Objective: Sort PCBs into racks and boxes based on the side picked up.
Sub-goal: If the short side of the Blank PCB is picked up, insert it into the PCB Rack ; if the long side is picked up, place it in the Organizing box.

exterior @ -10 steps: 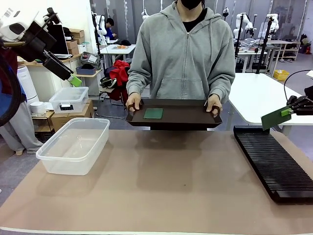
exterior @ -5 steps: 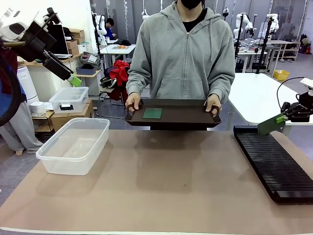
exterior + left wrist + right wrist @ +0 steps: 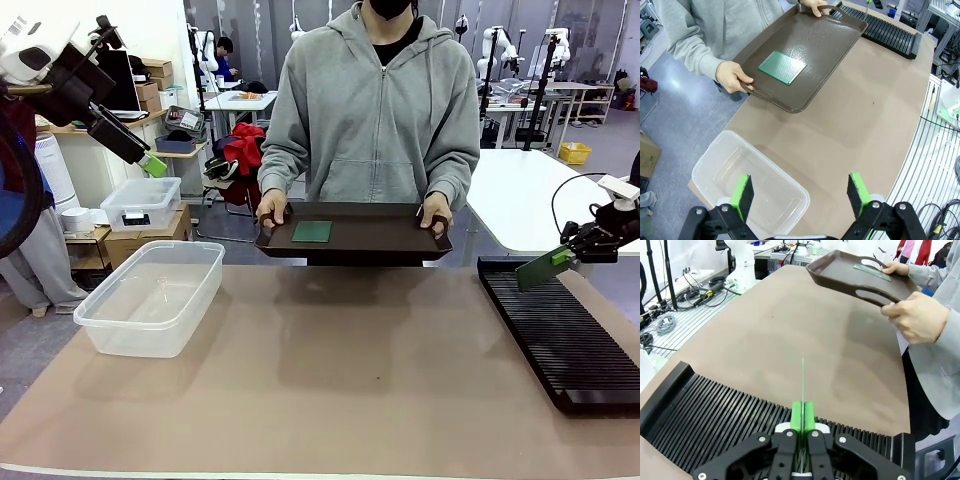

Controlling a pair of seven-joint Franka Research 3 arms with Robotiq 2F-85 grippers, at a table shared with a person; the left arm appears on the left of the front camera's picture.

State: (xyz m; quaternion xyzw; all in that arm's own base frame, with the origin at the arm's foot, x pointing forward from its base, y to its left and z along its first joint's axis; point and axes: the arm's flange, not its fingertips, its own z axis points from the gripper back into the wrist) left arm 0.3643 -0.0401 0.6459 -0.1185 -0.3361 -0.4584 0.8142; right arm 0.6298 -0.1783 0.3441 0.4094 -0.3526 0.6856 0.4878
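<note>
My right gripper (image 3: 568, 252) (image 3: 802, 416) is shut on a long green PCB (image 3: 544, 268) (image 3: 803, 385), holding it edge-on just above the far end of the black slotted rack (image 3: 560, 325) (image 3: 715, 422). A squarer green PCB (image 3: 312, 231) (image 3: 782, 67) lies on the dark brown tray (image 3: 380, 235) (image 3: 815, 45) that a person holds in both hands at the far side. My left gripper (image 3: 152, 164) (image 3: 802, 192) hangs open and high, above the clear plastic tub (image 3: 150, 295) (image 3: 747, 182), which holds nothing.
A smaller lidded clear container (image 3: 140, 203) stands on boxes behind the tub. The person's hands (image 3: 272, 209) (image 3: 917, 315) grip the tray handles. Brown table mat (image 3: 350, 370) spreads between tub and rack. Cables (image 3: 670, 310) lie off the table edge.
My right gripper has carried the long PCB leftward and lower, from beyond the rack's right side to over its far end. The tray and left arm stay still.
</note>
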